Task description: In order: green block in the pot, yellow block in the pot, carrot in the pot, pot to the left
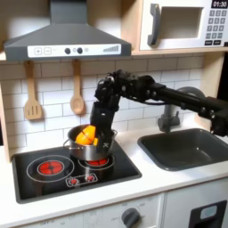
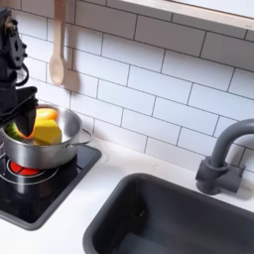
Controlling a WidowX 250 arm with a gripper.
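Stainless steel, shiny and round, the low-walled pot [image 2: 45,147] sits on the toy stove's red burner [image 1: 100,161], holding the yellow block [image 2: 46,132] and orange carrot [image 1: 86,135]. The black hand [image 2: 14,111] reaches into its near-left side in the second exterior view (grip hidden, cannot tell). White bench [image 1: 178,178] and sink [image 2: 169,213] lie rightward; black cooktop leftward leaves sliding room.

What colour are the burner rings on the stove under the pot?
Red, on a black hob; the ring beside the pot shows best in the first exterior view.
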